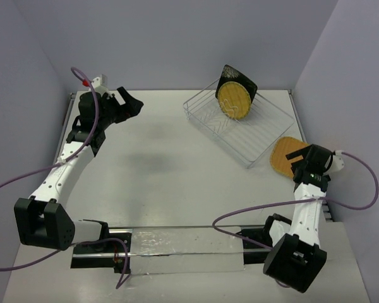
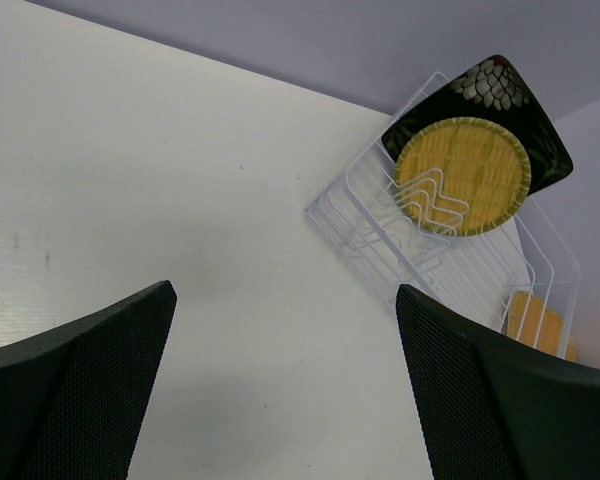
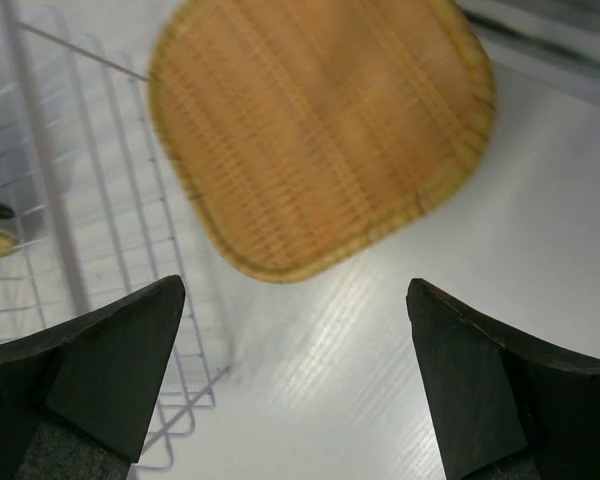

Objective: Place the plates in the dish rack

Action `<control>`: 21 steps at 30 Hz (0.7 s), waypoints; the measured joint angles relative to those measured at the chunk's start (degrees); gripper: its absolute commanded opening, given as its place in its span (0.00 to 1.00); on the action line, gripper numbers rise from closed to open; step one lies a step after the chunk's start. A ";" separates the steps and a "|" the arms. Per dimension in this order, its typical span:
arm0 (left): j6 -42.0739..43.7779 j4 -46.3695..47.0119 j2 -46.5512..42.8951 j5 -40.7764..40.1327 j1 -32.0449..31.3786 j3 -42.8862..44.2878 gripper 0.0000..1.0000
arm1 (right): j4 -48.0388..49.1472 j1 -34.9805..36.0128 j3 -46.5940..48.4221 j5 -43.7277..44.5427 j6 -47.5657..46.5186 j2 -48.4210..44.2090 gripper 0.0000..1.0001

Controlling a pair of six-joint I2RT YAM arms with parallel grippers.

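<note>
right wrist view has the right gripper (image 3: 290,300) spread wide with nothing in it, its two dark fingers framing the last loose plate. that plate, an orange-tan one with rounded corners and a ribbed, basket-like face (image 3: 320,130), lies flat on the white table (image 3: 400,380) just ahead of the jaws, a little beyond the fingertips and not yet touched. the thin silver-white wire dish rack (image 3: 90,200) sits off the left finger's side; one rack wire seems to reach the plate's edge, though the blur makes it hard to say whether they touch.

the square black plate with pale flowers (image 1: 243,79) and the round yellow woven plate (image 1: 234,101) stand propped in the far end of the rack, the yellow one in front. the left gripper (image 2: 285,300) is also wide open and empty, with the rack well ahead of its jaws.

so two plates look loaded and the third is the step in hand. i'd say the next move calls for getting a finger under that low rim to pinch the edge, then lifting and tipping the plate upright between the prongs.
</note>
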 measured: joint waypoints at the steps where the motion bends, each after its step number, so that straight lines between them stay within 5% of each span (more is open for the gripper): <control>1: 0.01 0.04 -0.09 0.04 0.53 0.00 0.99 | -0.29 -1.09 -1.61 0.06 0.87 -0.66 1.00; 21: 0.05 1.54 -1.33 2.06 1.99 -0.31 0.99 | 15.63 -8.13 -13.00 0.81 11.85 10.64 0.95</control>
